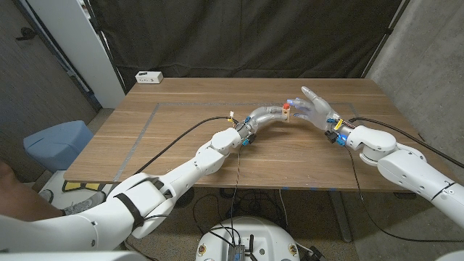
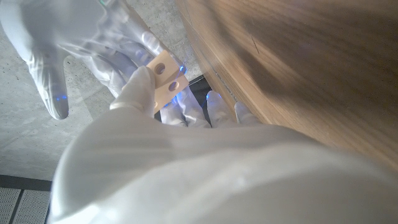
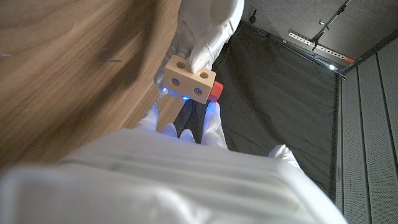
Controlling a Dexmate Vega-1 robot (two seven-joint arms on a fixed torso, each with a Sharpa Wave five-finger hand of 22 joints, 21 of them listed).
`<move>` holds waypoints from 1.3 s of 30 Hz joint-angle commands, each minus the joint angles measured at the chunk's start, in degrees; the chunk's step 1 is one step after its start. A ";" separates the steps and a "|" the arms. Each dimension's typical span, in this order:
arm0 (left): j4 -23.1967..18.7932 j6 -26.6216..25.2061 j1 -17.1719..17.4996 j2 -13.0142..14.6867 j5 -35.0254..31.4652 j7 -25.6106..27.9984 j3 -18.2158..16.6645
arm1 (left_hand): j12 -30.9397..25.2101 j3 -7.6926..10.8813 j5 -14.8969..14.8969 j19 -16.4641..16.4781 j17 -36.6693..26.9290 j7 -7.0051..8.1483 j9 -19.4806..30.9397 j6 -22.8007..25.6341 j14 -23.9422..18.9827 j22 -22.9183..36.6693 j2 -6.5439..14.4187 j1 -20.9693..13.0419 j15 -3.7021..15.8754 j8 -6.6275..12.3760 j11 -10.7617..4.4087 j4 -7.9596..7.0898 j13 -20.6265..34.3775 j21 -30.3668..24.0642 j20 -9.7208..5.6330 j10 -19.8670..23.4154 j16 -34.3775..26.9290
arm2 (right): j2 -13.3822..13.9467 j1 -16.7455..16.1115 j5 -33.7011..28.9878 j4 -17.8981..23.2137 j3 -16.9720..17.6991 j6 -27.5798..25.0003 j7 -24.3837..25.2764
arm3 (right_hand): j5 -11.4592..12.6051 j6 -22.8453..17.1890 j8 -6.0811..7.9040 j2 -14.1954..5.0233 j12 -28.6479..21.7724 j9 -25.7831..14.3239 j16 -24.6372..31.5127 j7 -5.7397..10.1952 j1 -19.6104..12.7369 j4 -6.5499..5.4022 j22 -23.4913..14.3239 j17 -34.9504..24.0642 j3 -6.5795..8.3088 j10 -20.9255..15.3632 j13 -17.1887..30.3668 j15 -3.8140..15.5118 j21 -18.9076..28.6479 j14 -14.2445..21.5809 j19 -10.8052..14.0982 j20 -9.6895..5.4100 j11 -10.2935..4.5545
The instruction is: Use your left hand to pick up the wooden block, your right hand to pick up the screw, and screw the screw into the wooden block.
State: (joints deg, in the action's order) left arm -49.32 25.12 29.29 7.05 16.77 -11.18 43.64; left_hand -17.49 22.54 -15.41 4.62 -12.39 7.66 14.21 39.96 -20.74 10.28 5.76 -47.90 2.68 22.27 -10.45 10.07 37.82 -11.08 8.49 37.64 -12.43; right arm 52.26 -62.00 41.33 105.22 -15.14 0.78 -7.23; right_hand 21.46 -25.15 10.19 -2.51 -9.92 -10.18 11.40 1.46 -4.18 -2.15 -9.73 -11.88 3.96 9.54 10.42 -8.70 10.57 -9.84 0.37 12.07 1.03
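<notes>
Holding the wooden block (image 1: 288,110) up above the middle of the table (image 1: 181,123), the left hand (image 1: 270,114) keeps it clear of the wood, probably so the other hand can work at it from the side. In the right wrist view the block (image 3: 186,78) is pinched between the left hand's fingers (image 3: 202,53), its drilled holes turned toward the right hand. A red screw (image 3: 214,92) sits against the far end of the block, at the tips of the right hand's fingers (image 3: 211,118); whether it is already seated in a hole cannot be told.

The left arm reaches in from the near left, bends at the wrist and curves right toward the block. The right arm comes in from the near right, and the right hand (image 1: 315,109) meets the block from the right, with some fingers raised and spread above it. The lower fingers seem to press at the screw, yet the right hand is open and does not hold it. In the left wrist view the block (image 2: 165,78) is nipped between the left hand's fingers (image 2: 134,93), with the right hand (image 2: 81,43) just beyond it.

By the look of it, the screwing step is under way or about to start.
</notes>
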 commanded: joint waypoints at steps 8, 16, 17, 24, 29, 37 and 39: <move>1.16 0.53 -0.45 -0.45 0.17 -0.28 -0.11 | -0.05 1.20 -0.35 -0.09 -0.15 -0.38 0.31 2.89 -0.21 0.07 0.36 -0.03 1.87 0.57 -0.21 -1.10 0.17 -0.46 0.05 0.52 -0.23 | -0.19 1.43 0.43 -0.60 -1.07 -0.81 -0.62 | 0.48 -1.95 0.93 -0.11 -0.66 -0.17 -0.02 -0.30 0.67 -0.36 -0.18 -0.08 -0.35 3.82 0.08 -0.30 -0.12 -6.30 -0.64 0.01 0.04; 1.88 0.83 -0.71 -0.67 0.20 -0.43 -0.13 | -0.04 1.14 -0.34 -0.10 -0.20 -0.32 0.27 2.96 -0.21 0.07 0.43 -0.09 1.85 0.56 -0.12 -1.11 0.10 -0.45 0.07 0.58 -0.27 | 0.03 1.15 0.68 -0.30 -0.81 -1.16 -0.05 | 0.52 -2.98 1.25 -0.18 -0.95 -0.19 0.12 -0.67 0.76 -0.51 -0.19 -0.07 -0.50 3.24 0.07 -0.27 -0.01 -6.18 -0.68 -0.03 0.02; 1.94 0.80 -0.71 -0.71 0.27 -0.43 -0.17 | -0.06 1.15 -0.34 -0.11 -0.19 -0.37 0.27 2.92 -0.22 0.07 0.43 -0.09 1.86 0.55 -0.09 -1.11 0.10 -0.45 0.09 0.64 -0.27 | 0.10 1.10 0.42 -0.32 -0.81 -0.99 0.03 | 0.54 -3.39 1.39 -0.19 -0.99 -0.20 0.14 -0.74 0.77 -0.54 -0.19 -0.07 -0.54 3.15 0.07 -0.27 0.02 -6.16 -0.66 -0.04 0.00; 2.50 1.03 -0.91 -0.89 0.34 -0.61 -0.20 | 0.00 1.20 -0.37 -0.10 -0.19 -0.38 0.32 2.74 -0.21 0.07 0.50 -0.03 1.80 0.50 -0.09 -1.19 0.11 -0.45 0.14 0.47 -0.22 | 0.44 0.26 0.49 0.26 -0.27 -0.95 0.83 | 0.58 -4.25 1.61 -0.23 -1.20 -0.22 0.31 -1.09 0.77 -0.63 -0.19 -0.05 -0.65 2.60 0.06 -0.30 0.12 -5.85 -0.57 -0.07 -0.15; 2.77 1.14 -0.98 -1.00 0.46 -0.84 -0.23 | -0.14 1.17 -0.36 -0.10 -0.18 -0.35 0.31 2.72 -0.30 0.07 0.43 -0.14 1.91 0.48 -0.20 -1.09 0.12 -0.46 0.09 0.78 -0.25 | 0.63 -0.42 0.66 0.78 0.16 -0.99 1.44 | 0.62 -4.95 1.79 -0.26 -1.34 -0.23 0.44 -1.24 0.75 -0.68 -0.19 -0.04 -0.72 2.17 0.06 -0.26 0.18 -5.58 -0.51 -0.08 -0.42; 2.55 1.19 -0.84 -0.90 0.35 -0.73 -0.22 | -0.08 1.06 -0.33 -0.12 -0.22 -0.28 0.27 2.92 -0.28 0.07 0.40 -0.03 1.92 0.52 -0.19 -1.19 0.11 -0.45 0.06 0.63 -0.25 | 0.86 -1.17 0.75 1.48 0.66 -1.00 2.09 | 0.70 -6.63 2.21 -0.29 -1.62 -0.26 0.60 -1.74 0.68 -0.77 -0.18 0.01 -0.88 1.12 0.03 -0.23 0.35 -5.17 -0.16 -0.16 -0.69; 2.29 1.10 -0.73 -0.80 0.36 -0.69 -0.23 | -0.08 1.10 -0.35 -0.13 -0.21 -0.33 0.26 2.86 -0.25 0.07 0.44 -0.04 1.87 0.49 -0.15 -1.20 0.10 -0.44 0.08 0.62 -0.22 | 0.91 -1.30 0.78 1.55 0.75 -0.92 2.06 | 0.72 -7.00 2.28 -0.30 -1.69 -0.27 0.70 -1.80 0.65 -0.79 -0.18 0.02 -0.92 0.84 0.03 -0.17 0.39 -4.91 -0.04 -0.18 -0.83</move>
State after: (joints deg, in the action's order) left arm -46.76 26.21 28.41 6.15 17.12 -11.86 43.47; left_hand -17.48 22.54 -15.42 4.62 -12.39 7.67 14.21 39.96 -20.74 10.26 5.66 -47.71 2.67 22.27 -10.76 10.07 37.84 -11.08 8.49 37.95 -12.43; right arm 52.84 -62.38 41.97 106.01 -15.04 -0.26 -5.81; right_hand 21.85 -31.13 11.90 -2.74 -11.26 -10.28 11.75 -0.31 -3.95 -2.86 -9.73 -11.71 3.25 9.85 10.42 -8.69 10.57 -9.84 0.03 12.05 0.71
